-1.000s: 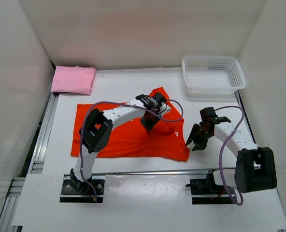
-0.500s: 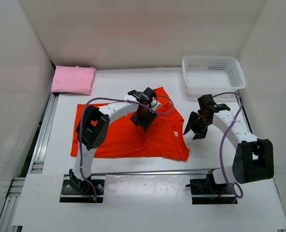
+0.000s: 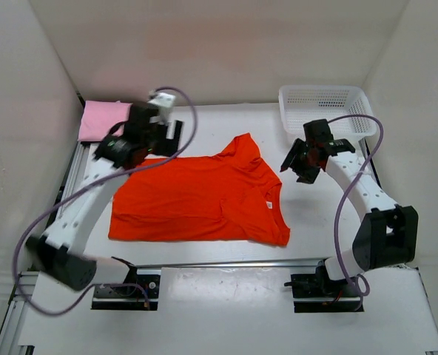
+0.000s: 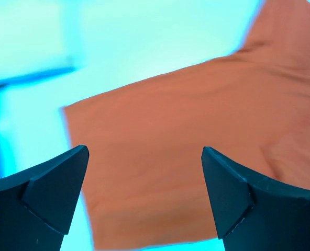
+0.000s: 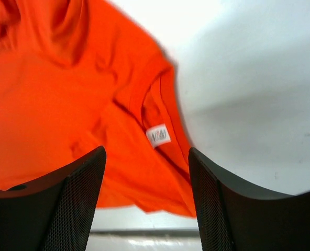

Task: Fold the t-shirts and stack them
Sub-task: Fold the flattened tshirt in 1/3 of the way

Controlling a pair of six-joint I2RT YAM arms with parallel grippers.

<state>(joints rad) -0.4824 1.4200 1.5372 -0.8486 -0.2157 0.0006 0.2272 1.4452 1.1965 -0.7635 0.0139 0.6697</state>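
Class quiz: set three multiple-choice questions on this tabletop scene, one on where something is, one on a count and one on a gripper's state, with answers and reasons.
1. The basket stands at the table's: A far right corner; B near left corner; C middle.
2. Shirts in view: A one; B two; C three.
3. The left gripper is: A open and empty; B shut on cloth; C shut on the basket.

Answers:
1 A: the top view shows it at the far right.
2 B: only the orange shirt and the pink shirt show.
3 A: its fingers stand wide apart above the orange shirt, with nothing between them.
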